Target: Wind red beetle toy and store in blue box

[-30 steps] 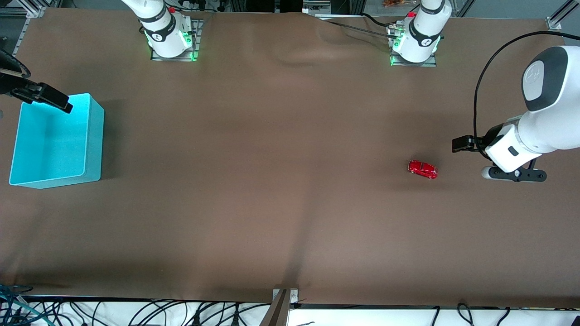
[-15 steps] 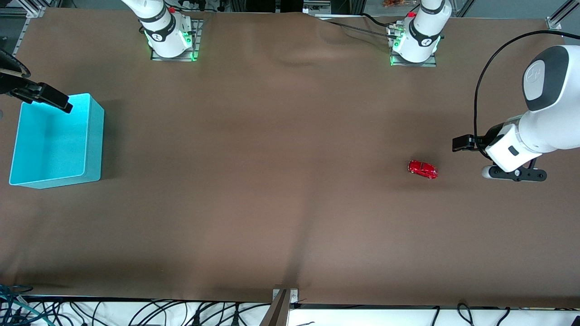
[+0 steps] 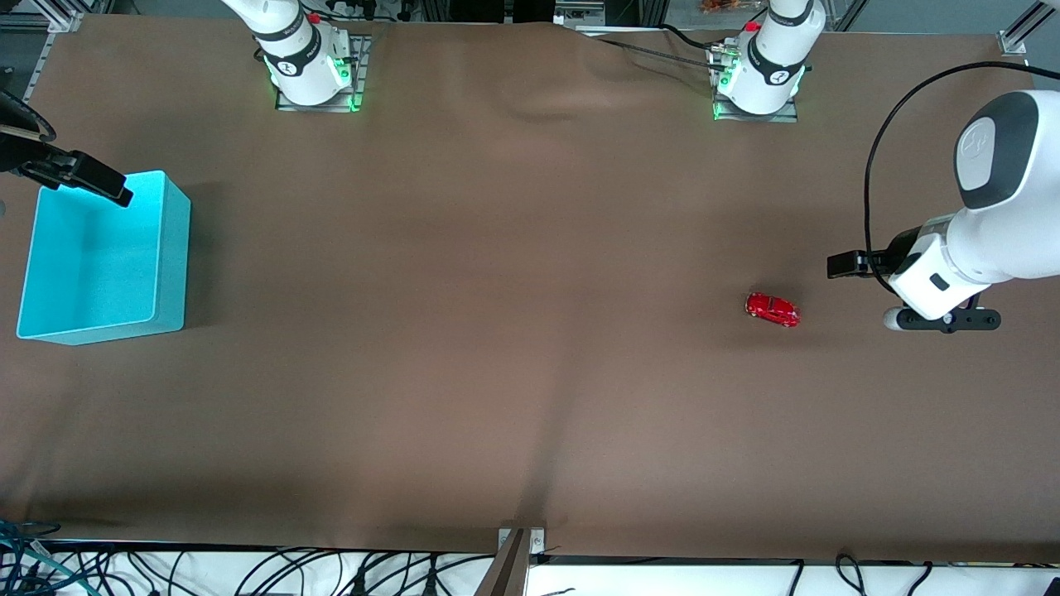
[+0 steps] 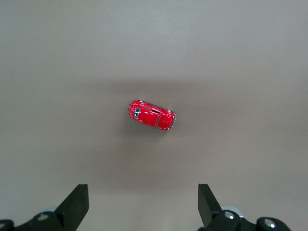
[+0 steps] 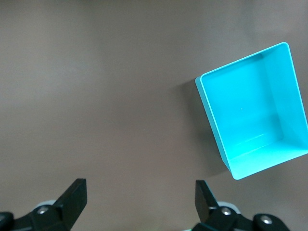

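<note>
The red beetle toy [image 3: 772, 309] stands on the brown table toward the left arm's end, on its wheels. In the left wrist view the toy [image 4: 152, 115] lies ahead of my left gripper [image 4: 142, 187], which is open and empty, a short way off and not touching it. The blue box [image 3: 171, 265] sits empty at the right arm's end of the table. My right gripper [image 5: 139, 182] is open and holds nothing. It hovers by the box's corner nearest the bases, and the box [image 5: 250, 115] shows off to one side in the right wrist view.
The two arm bases [image 3: 310, 70] [image 3: 758, 74] stand along the table edge farthest from the front camera. The brown cover has a wrinkle [image 3: 538, 103] between them. Cables and a metal bracket [image 3: 517, 555] line the near edge.
The left arm has come down a little and turned its gripper. The toy, the box and the right arm have not moved.
</note>
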`<state>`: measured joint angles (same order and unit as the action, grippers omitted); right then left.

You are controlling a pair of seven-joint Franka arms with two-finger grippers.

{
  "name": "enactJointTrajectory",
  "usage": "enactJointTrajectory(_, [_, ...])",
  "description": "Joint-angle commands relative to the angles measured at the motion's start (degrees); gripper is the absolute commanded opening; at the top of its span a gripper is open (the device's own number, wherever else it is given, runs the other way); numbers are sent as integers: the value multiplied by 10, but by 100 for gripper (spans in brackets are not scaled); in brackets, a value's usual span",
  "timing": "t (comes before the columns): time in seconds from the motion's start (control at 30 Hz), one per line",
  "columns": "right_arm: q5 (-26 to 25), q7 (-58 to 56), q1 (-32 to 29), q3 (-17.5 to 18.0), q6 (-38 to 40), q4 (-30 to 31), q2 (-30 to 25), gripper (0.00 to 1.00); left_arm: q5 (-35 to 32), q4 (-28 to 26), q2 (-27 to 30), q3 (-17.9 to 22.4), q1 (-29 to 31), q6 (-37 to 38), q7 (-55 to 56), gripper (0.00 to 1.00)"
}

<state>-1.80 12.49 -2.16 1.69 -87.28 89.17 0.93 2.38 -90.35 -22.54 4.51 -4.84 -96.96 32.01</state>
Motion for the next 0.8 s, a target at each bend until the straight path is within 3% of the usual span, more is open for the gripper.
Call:
enactJointTrajectory(0.0, [4,-5,5,-5,11,-14,3,100,2,-38,2,2,-3,-59,135,100])
enactJointTrajectory(0.17, [4,-5,5,-5,11,-14,3,100,1,-95,3,2,-6,-150,263,100])
enactJointTrajectory(0.77, [3,-5,6,-5,12,-14,3,100,6,-243,3,-2,-19,-314,400,100])
